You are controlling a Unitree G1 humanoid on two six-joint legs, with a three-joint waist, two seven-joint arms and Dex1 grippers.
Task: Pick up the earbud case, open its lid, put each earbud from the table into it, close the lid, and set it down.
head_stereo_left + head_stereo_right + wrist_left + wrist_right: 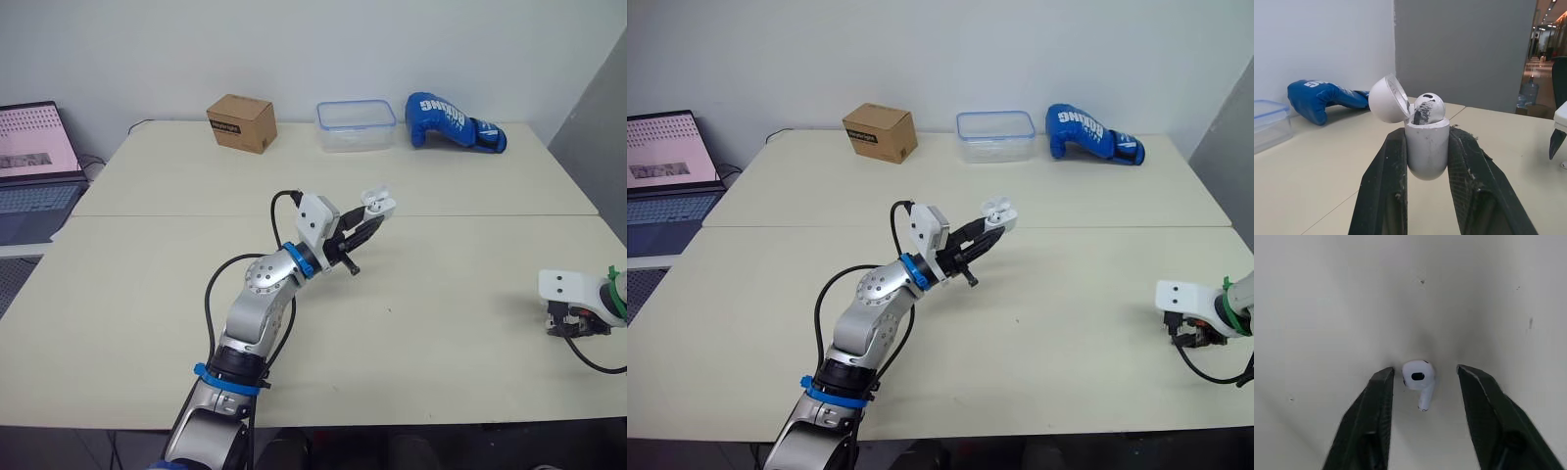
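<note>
Above the middle of the desk (441, 294), the white earbud case (1425, 152) is held off the surface, upright between the two black fingers of the left gripper (372, 220), which pinches the case body from both sides. Its lid (1387, 98) is hinged open and tilted back to one side. One earbud (1429, 107) sits in the open case, its rounded head rising above the rim.

Near the desk's right edge, well apart from the case, the second earbud (1419, 377) lies on the surface with its stem pointing towards the bottom of the right wrist view. The right gripper (1425, 371) is lowered over it with its fingers spread, one on each side of the earbud. The earbud lies closer to one finger, but that finger does not touch it.

Along the far edge of the desk stand a brown cardboard box (241, 122), a clear plastic container (356, 125) with a blue-rimmed lid, and a blue boxing glove (453, 121), in that order from left to right. An open laptop (34, 166) stands to the left of the desk.
</note>
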